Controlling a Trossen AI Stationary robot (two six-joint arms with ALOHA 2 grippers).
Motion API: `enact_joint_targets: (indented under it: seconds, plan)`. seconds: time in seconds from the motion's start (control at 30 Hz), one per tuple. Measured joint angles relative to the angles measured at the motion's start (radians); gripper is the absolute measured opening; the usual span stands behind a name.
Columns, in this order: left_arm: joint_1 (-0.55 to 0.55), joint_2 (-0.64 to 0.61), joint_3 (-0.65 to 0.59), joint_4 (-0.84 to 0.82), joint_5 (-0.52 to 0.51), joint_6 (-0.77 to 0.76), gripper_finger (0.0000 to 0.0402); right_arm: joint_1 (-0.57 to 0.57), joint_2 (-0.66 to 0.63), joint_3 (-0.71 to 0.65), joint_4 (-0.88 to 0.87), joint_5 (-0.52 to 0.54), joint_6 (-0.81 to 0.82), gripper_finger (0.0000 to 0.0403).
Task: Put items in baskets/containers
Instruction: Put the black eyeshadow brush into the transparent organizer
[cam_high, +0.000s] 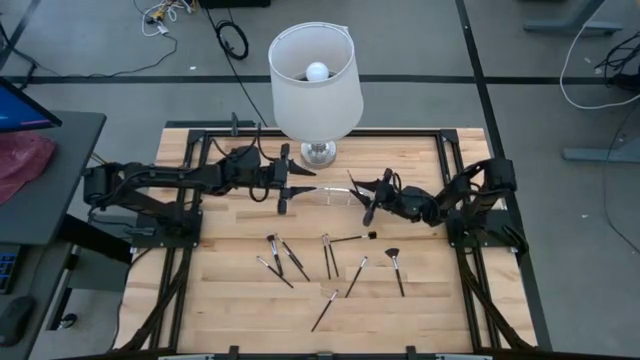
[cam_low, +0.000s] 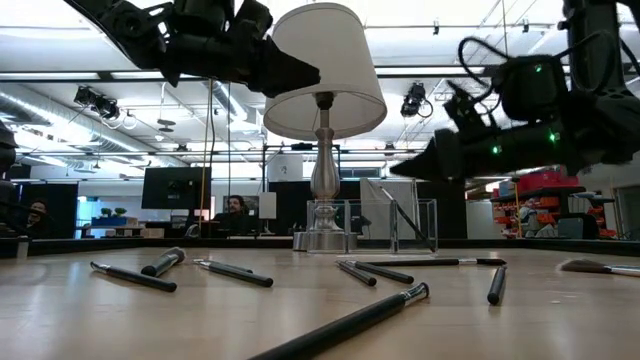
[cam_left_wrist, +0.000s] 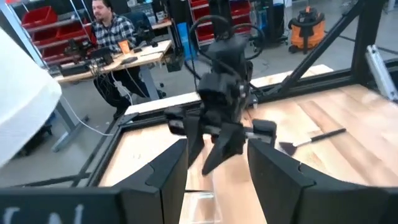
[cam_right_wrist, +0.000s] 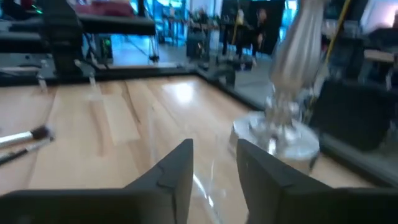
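Box: we see the clear box (cam_high: 337, 197) on the counter (cam_high: 230, 300) just in front of the lamp (cam_high: 316, 90) base, between the two grippers; one dark brush (cam_low: 405, 218) leans upright inside it in the low view
Brushes: the rest lie loose on the counter nearer the front edge, well apart from the box; three on the left, a fan brush (cam_high: 396, 268) on the right, one long brush (cam_high: 323, 311) nearest the front
Left gripper: we find the left gripper (cam_high: 296, 184) raised above the counter just left of the box; its fingers (cam_left_wrist: 168, 171) stand apart, grasping nothing
Right gripper: the right gripper (cam_high: 366, 198) hangs above the counter just right of the box; its fingers (cam_right_wrist: 177, 168) are parted a little and grasp nothing
Room: a person (cam_left_wrist: 112, 28) sits at a desk beyond the counter
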Motion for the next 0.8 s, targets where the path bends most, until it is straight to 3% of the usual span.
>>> enact_joint_targets:
  seconds: [0.3,0.4,0.5,0.7,0.8]
  plan:
    - [-0.001,-0.197,0.0,-0.369,0.041,0.0,0.0172,0.13,-0.228,0.0,-0.101,-0.024,-0.133,0.0153]
    - [-0.002,-0.266,0.0,-0.461,0.085,0.0,0.0172,0.167,-0.29,0.011,-0.258,-0.067,-0.074,0.0153]
    - [-0.001,-0.341,0.0,-0.553,0.052,0.001,0.0168,0.181,-0.317,0.044,-0.45,-0.08,0.008,0.0153]
    - [-0.001,-0.446,0.0,-0.782,0.026,-0.003,0.0145,0.184,-0.291,0.198,-0.877,-0.079,0.134,0.0153]
    - [-0.015,-0.465,-0.04,-0.792,0.038,-0.014,0.0132,0.184,-0.251,0.273,-0.998,-0.097,0.17,0.0153]
